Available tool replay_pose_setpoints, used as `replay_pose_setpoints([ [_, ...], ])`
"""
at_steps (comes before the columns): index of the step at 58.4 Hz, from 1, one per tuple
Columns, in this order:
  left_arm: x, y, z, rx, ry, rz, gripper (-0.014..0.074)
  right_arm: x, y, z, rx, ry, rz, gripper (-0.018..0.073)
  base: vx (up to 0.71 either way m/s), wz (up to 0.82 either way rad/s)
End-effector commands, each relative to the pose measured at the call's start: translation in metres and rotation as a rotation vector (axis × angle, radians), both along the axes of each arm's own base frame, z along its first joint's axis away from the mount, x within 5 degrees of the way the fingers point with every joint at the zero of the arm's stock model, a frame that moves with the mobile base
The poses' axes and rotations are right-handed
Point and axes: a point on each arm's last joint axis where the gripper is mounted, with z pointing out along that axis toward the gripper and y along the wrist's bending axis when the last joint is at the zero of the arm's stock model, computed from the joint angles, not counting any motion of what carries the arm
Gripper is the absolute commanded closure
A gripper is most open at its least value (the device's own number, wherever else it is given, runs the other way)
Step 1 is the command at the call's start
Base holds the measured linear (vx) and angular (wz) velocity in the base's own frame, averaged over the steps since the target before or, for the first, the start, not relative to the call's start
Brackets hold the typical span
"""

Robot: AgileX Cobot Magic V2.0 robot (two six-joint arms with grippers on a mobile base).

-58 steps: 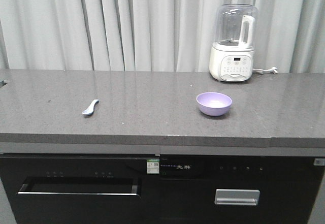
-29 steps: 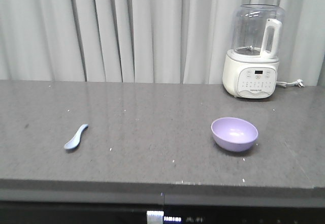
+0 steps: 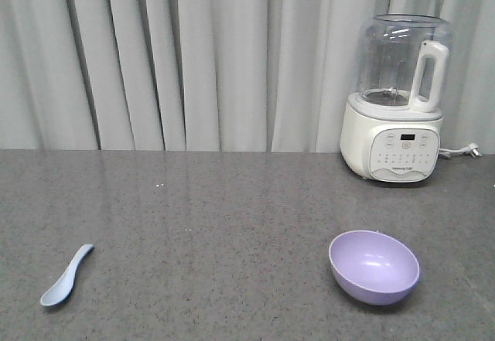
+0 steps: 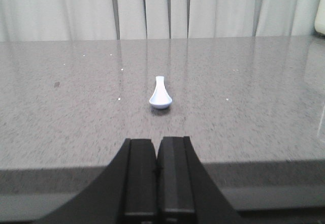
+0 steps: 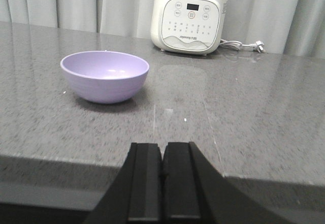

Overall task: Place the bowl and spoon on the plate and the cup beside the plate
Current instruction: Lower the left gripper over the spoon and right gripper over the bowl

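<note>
— While nothing is held, how are things placed?
— The left gripper [image 4: 157,178] and right gripper [image 5: 163,178] are clenched empty. The spoon [image 3: 66,276] is laid at the counter's [image 3: 224,217] left, the bowl [image 3: 374,267] well apart at its right.

A grey speckled stone tabletop [image 3: 232,202] spans the view. A short pale blue plastic spoon [image 3: 66,275] lies flat at front left, with its scoop nearest the camera and its handle angled back and to the right. A small round lavender bowl [image 3: 374,267] stands upright at front right, well apart from the spoon. Behind the bowl stands a white blender with a clear jug [image 3: 398,101] and a white handle. Its power cord [image 3: 460,151] trails to the right. A pleated pale grey curtain [image 3: 193,55] fills the background.
</note>
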Motion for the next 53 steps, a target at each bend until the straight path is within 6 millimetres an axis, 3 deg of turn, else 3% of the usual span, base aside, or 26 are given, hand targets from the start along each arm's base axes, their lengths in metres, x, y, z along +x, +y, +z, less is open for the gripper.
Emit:
replay_pose_setpoints([
  [1,0.0003,0.0001,-0.0005,-0.018,-0.071,0.002,0.0602,-0.0002,0.0003,0.0025,-0.013,-0.081,0.002,0.0568,0.27,-0.03],
  [53,0.0003,0.0001,-0.0005,-0.018,-0.071,0.002,0.0602,-0.0002,0.0003,0.0025,-0.013,-0.081,0.002,0.0568,0.14,0.00],
])
